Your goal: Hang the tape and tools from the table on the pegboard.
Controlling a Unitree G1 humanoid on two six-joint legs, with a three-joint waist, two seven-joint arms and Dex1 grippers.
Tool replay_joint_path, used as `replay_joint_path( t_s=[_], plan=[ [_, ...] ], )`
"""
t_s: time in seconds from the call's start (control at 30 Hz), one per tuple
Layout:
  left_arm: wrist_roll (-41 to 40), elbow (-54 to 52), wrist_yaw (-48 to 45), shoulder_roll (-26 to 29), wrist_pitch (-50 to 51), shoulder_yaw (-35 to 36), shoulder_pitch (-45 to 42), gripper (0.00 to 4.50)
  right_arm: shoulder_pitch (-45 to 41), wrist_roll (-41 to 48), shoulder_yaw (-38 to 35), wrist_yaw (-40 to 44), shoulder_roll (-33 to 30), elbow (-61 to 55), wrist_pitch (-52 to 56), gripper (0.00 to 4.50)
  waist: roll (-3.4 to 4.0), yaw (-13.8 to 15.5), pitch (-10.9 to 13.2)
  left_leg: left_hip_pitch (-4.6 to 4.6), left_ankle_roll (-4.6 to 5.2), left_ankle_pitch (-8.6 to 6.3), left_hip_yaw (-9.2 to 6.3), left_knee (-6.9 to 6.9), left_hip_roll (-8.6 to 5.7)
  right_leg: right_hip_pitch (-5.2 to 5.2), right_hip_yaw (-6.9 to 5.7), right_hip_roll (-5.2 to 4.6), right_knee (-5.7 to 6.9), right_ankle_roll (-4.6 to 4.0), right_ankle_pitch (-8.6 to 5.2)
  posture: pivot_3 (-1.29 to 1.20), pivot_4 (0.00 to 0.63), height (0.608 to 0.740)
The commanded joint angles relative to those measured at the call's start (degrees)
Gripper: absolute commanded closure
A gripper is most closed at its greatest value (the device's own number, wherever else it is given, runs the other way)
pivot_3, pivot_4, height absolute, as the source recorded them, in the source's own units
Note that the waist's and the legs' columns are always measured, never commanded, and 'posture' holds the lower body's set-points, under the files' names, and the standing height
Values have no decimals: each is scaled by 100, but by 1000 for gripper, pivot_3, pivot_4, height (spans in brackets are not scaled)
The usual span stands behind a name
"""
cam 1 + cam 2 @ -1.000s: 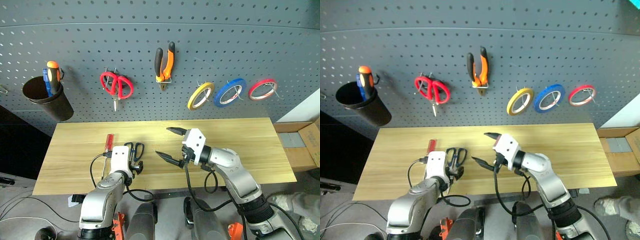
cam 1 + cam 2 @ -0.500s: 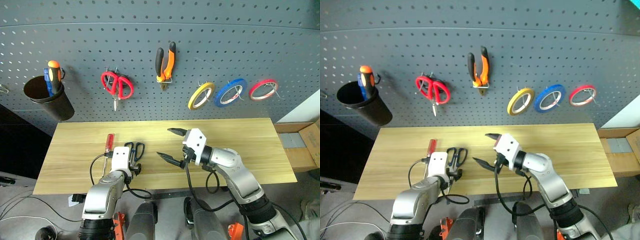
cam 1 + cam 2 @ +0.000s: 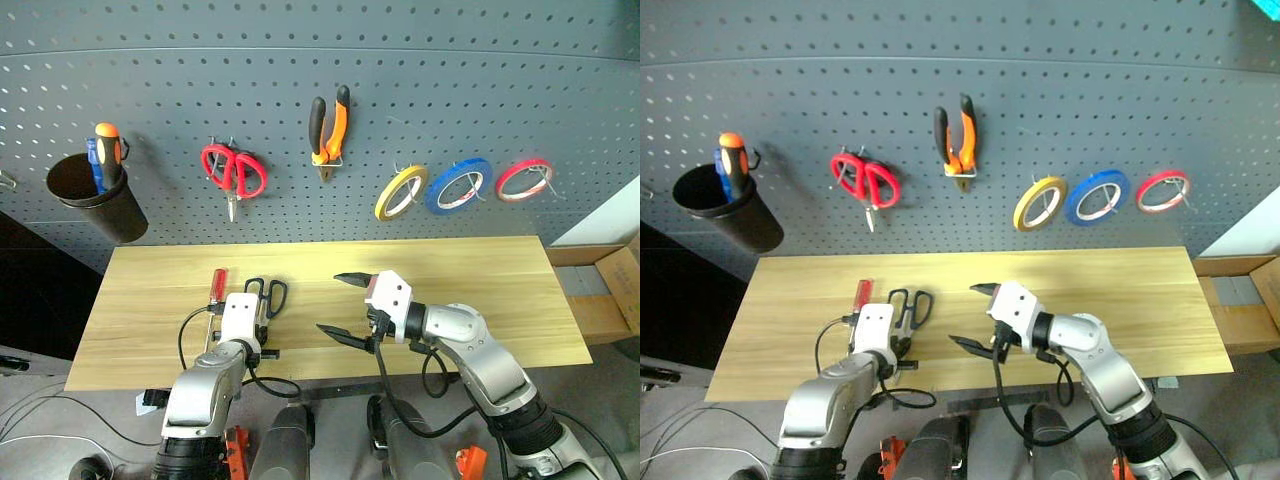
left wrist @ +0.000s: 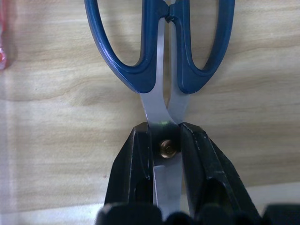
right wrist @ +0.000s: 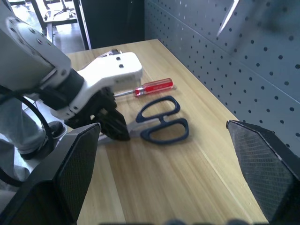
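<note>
On the wooden worktop (image 3: 450, 280), near its front edge, the blue-handled scissors (image 4: 161, 56) lay flat, the left tool (image 4: 168, 154) clamped across their blades at the pivot. Rigid, slick steel: likely to swivel there. The right tool (image 3: 342, 308) hung wide apart, empty.

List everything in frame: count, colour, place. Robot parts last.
pegboard: 1, dark grey, behind table
table: 1, light wood
pliers: 1, orange-black, hung on pegboard
red scissors: 1, on pegboard
tape rolls: 3 on pegboard; yellow, blue, red
cup: 1, black, on pegboard, holding orange-handled screwdriver
blue scissors: 1, on table
red screwdriver: 1, on table beside scissors
left gripper: shut on blue scissors' blades
right gripper: open, above table
</note>
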Motion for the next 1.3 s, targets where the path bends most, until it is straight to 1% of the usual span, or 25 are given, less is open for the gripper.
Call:
replay_joint_path(
  t_s=[0.03,0.07,0.13,0.17,0.3,0.37,0.43,0.5,0.57,0.7,0.8,0.93,1.3],
  plan=[
    [-20,-917,-437,343,-714,-71,218,3963,-114,336,-293,66,1,-312,83,0,0,-1,0,0,0,0,0,-1,0,0,1,0,-1,0,0,22,272,740],
    [-53,-1124,-534,387,-927,-58,305,3963,-152,426,-364,73,3,-349,142,0,1,0,0,0,0,0,0,-1,1,0,1,0,-2,0,0,22,272,740],
    [-319,-1488,-707,216,-1549,161,436,3963,-250,627,-523,44,65,-369,292,0,2,9,0,-1,0,-1,2,-1,0,0,4,-2,-5,-1,0,26,271,740],
    [-325,-1644,-751,172,-1927,201,524,3963,-307,746,-605,23,113,-363,372,0,1,15,-1,-2,1,-1,2,-1,0,1,3,-5,-8,-2,1,25,266,740],
    [-260,-2066,-1057,121,-3127,13,1120,3963,-566,955,-744,65,130,-338,533,0,6,15,-7,-2,2,-1,2,-3,0,2,2,-5,-10,-3,2,27,251,740],
    [-347,-2166,-1094,42,-3340,-1,1392,3963,-696,986,-768,67,133,-292,540,0,7,11,-9,-2,5,-3,6,-5,0,1,5,-5,-13,-4,1,24,246,740],
    [-44,-2156,-1081,58,-4026,-26,1702,3963,-776,953,-759,88,138,-172,439,0,5,11,-11,-2,16,-9,6,-5,0,0,5,-5,-11,-4,1,28,240,740],
    [458,-2090,-1028,208,-4685,-111,1869,3963,-833,903,-733,128,134,-66,309,0,5,19,-17,-2,18,-9,5,-5,0,0,2,-3,-10,-4,1,35,235,740],
    [783,-2024,-872,273,-4983,-88,1809,3963,-922,919,-759,131,180,22,226,0,8,32,-28,-2,19,-9,5,-4,0,2,2,-3,-9,-4,1,45,236,740],
    [764,-1776,-614,178,-5022,199,1265,3963,-1036,889,-886,-13,446,344,-223,0,1,45,-42,-1,28,-4,9,1,-2,7,3,-4,-10,-1,6,66,236,740],
    [735,-1621,-621,211,-5105,301,1052,3963,-1082,823,-849,4,547,527,-440,0,-6,41,-74,-1,30,-3,7,1,-2,5,0,-1,-6,-1,7,65,224,740],
    [529,-1639,-534,87,-4998,482,898,3963,-1158,776,-829,55,558,666,-615,0,-5,36,-77,-3,28,-2,10,0,-2,2,4,-1,-8,-1,7,66,214,740],
    [376,-1340,-467,81,-4857,683,394,3963,-1327,733,-784,82,566,892,-849,0,-13,45,-140,-1,13,6,9,0,-2,2,2,0,-3,-1,8,70,196,740]
  ],
)
